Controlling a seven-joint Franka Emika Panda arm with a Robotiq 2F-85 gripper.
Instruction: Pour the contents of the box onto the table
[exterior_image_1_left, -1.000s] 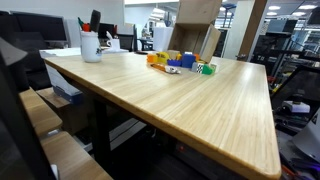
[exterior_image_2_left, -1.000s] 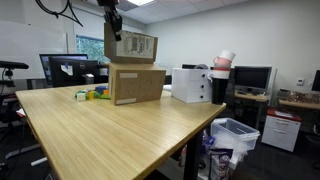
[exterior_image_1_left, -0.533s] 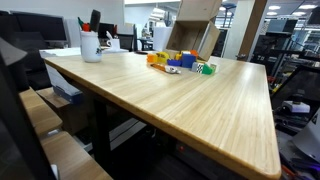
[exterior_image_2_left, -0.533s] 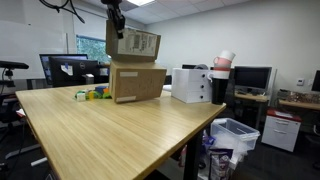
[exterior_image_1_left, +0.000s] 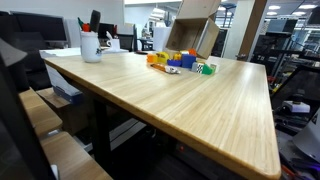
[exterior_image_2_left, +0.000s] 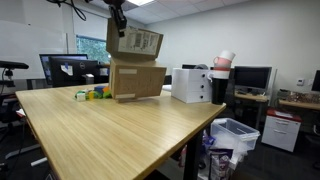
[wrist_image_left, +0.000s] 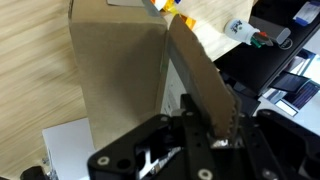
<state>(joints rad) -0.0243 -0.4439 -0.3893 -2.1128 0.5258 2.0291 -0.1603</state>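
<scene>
**Item:** the box (exterior_image_2_left: 137, 82), brown corrugated cardboard, at the far end of the table (exterior_image_2_left: 110, 135), slightly tilted. Whether its base touches the wood cannot be told.

**Handling, judged:** light, stiff in the walls, weak at the flap hinge. Taken by a flap it may swing or tear; a wall edge is the sounder hold.

**Gripper** (exterior_image_2_left: 119, 20): pinched narrow on the raised top flap (wrist_image_left: 200, 75), at the box's 12 o'clock.

**Contents** (exterior_image_2_left: 92, 94): coloured blocks on the wood at the box's 9 o'clock.

**Nearby:** white unit (exterior_image_2_left: 185, 85) close at 3 o'clock, limiting swing that way; mug of pens (exterior_image_1_left: 91, 45) well apart.
</scene>
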